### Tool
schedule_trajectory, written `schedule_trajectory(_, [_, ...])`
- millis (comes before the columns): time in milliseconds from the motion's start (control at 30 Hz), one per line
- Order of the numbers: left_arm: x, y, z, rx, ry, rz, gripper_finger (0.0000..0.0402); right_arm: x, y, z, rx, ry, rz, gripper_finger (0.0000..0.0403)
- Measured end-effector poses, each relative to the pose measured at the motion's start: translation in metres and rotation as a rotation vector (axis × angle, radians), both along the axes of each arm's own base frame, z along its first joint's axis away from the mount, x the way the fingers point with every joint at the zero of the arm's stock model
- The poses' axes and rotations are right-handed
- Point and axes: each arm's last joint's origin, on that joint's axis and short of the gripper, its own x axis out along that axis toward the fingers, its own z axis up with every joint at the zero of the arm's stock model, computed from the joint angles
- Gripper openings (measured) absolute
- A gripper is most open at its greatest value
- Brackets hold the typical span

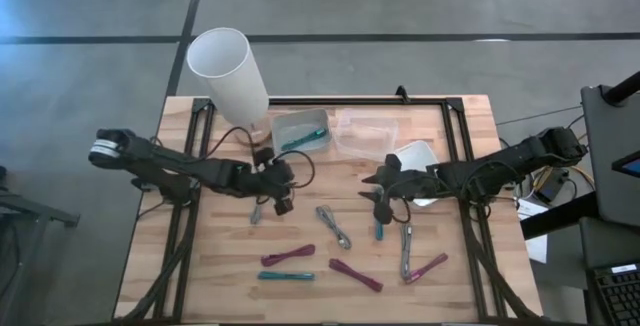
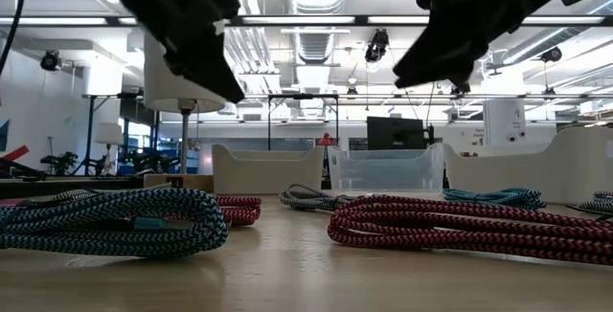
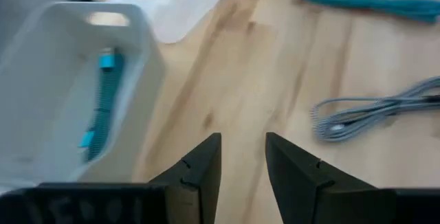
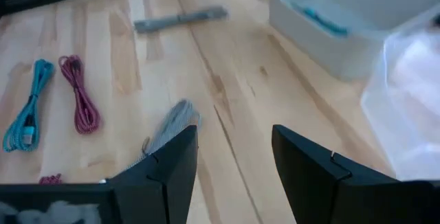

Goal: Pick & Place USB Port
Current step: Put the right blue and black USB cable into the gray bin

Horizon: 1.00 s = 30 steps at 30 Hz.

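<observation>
Several coiled USB cables lie flat on the wooden table (image 1: 230, 266): grey ones (image 1: 335, 224), (image 1: 405, 251), maroon ones (image 1: 288, 256), (image 1: 355, 274) and teal ones (image 1: 285, 276). One teal cable (image 3: 103, 97) lies inside the white bin (image 1: 300, 131). My left gripper (image 3: 243, 138) hovers open over bare wood just in front of that bin, nothing between its fingers. My right gripper (image 4: 234, 131) hovers open near the table's middle (image 1: 380, 198), above one end of a teal cable (image 4: 172, 124), without touching it.
A clear bin (image 1: 365, 134) stands beside the white bin at the back. Another white bin (image 1: 415, 154) sits under my right arm. A tall white lamp shade (image 1: 230, 71) rises at the back left. Black frame bars (image 1: 455, 136) run along the table's sides and back.
</observation>
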Motion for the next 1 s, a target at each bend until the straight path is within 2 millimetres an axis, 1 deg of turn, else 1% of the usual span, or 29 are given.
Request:
schedule_trajectory(133, [-0.006, -0.001, -0.017, -0.025, -0.057, -0.073, 0.0124, -0.004, 0.003, -0.005, 0.067, 0.039, -0.040, 0.0181])
schedule_trajectory(267, [-0.009, -0.002, -0.028, -0.029, -0.117, -0.155, 0.0124, -0.007, 0.002, -0.009, 0.157, 0.071, -0.121, 0.0171])
schedule_trajectory(400, [-0.010, -0.002, -0.033, -0.023, -0.167, -0.190, 0.0124, -0.014, 0.000, -0.016, 0.217, 0.150, -0.204, 0.0163])
schedule_trajectory(567, [-0.011, -0.002, -0.035, -0.016, -0.167, -0.195, 0.0124, -0.020, -0.001, -0.027, 0.282, 0.245, -0.320, 0.0162])
schedule_trajectory(667, [-0.011, -0.002, -0.036, -0.016, -0.164, -0.195, 0.0124, -0.016, 0.000, -0.035, 0.316, 0.277, -0.343, 0.0161])
schedule_trajectory(767, [-0.011, -0.002, -0.036, -0.015, -0.165, -0.195, 0.0124, -0.006, 0.003, -0.040, 0.318, 0.324, -0.353, 0.0162])
schedule_trajectory(867, [-0.011, -0.002, -0.034, -0.016, -0.170, -0.195, 0.0124, 0.005, 0.005, -0.038, 0.286, 0.407, -0.373, 0.0162])
schedule_trajectory(1000, [-0.010, -0.002, -0.034, -0.016, -0.169, -0.195, 0.0124, 0.017, 0.007, -0.030, 0.247, 0.576, -0.458, 0.0162])
